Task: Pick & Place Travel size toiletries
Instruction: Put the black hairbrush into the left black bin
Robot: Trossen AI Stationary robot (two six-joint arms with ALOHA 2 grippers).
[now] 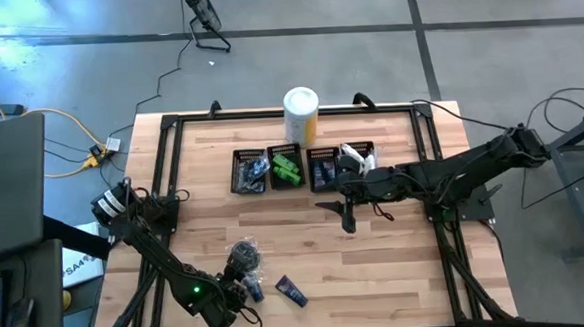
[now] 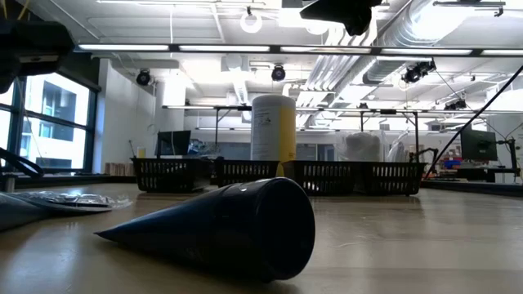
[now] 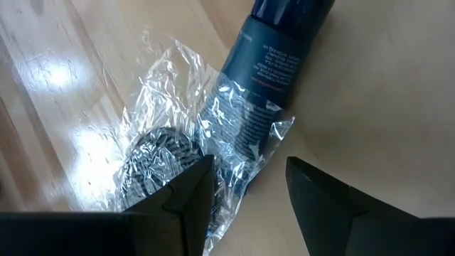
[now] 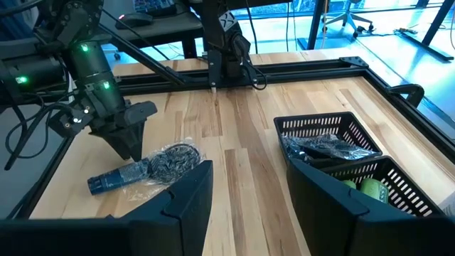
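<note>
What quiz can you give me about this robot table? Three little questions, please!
1. True or false: the blue tube lies inside a bin.
2. How many black mesh bins stand in the row?
3. Which is closest to the bagged bundle? A: left hand. B: right hand.

Key: 1 false, it lies on the table; 2 four; 3 A.

You're over a grey concrete floor [image 1: 366,39] w/ loose cables. Behind the light wooden slatted tabletop [image 1: 377,249]: tall dark-framed windows [image 2: 49,122], white ceiling ducts [image 2: 425,41], long fluorescent strip lights [image 2: 204,47].
</note>
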